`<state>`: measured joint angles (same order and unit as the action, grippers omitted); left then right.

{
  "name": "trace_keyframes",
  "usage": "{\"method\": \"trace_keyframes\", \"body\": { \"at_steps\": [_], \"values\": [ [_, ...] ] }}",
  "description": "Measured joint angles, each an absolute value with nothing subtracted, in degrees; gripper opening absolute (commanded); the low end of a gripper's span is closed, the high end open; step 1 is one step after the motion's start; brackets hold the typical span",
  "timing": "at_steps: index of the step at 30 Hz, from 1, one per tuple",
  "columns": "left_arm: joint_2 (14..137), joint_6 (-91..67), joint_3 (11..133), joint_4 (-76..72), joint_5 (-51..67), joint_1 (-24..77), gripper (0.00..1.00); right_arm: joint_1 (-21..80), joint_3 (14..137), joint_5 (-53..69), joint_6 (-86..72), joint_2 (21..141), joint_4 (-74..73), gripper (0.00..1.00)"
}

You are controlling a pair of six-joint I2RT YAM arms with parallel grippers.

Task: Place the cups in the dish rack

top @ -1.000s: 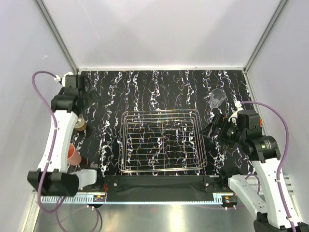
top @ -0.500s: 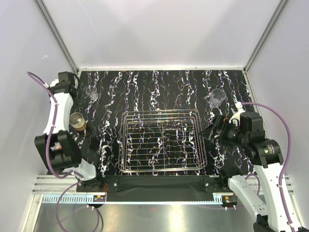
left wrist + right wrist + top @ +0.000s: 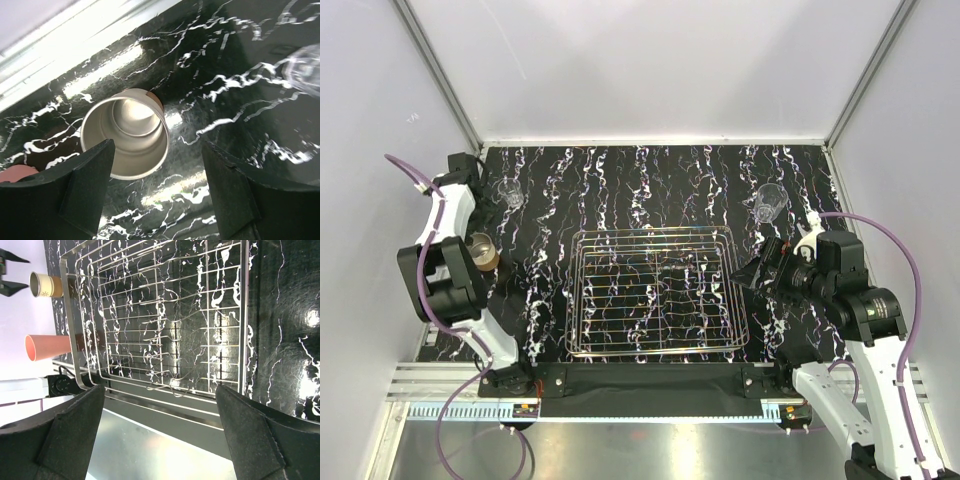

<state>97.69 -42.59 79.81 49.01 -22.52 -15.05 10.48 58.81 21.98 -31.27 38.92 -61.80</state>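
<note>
Left of the silver wire dish rack (image 3: 653,232), the left end effector (image 3: 157,192) brackets the cream brown-banded cup (image 3: 125,132), jaws apart; closing off-centre could topple it.

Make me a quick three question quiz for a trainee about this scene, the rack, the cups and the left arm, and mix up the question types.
1. True or false: the rack already holds a cup.
2. Multiple choice: the cream cup stands A) in the rack, B) left of it, C) right of it.
3. Fill in: in the wrist view, the jaws of the left gripper flank the cream cup and stand ___.

Key: 1 false; 2 B; 3 open.
</note>
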Motion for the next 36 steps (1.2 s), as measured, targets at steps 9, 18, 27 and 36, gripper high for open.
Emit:
{"method": "trace_keyframes", "body": {
  "at_steps": [9,18,27,36],
  "values": [
    [103.63,-45.01,79.83,48.27,-19.35,-16.49,0.54,10.48,57.91,21.12,-34.0,39.18,-61.41,1.0],
    [103.81,-45.91,79.46,47.31,-17.78,-16.49,0.08,10.48,58.39,14.87,-33.54,44.93,-64.9,1.0],
    [97.32,-46.13,74.7,46.24,-15.46,-16.29,0.0,10.48,64.1,12.51,-30.79,51.72,-66.02,1.0],
    [74.02,-46.11,73.38,46.02,-8.36,-7.9,0.0,10.48,72.99,19.44,-25.26,62.65,-63.79,1.0]
  ]
}}
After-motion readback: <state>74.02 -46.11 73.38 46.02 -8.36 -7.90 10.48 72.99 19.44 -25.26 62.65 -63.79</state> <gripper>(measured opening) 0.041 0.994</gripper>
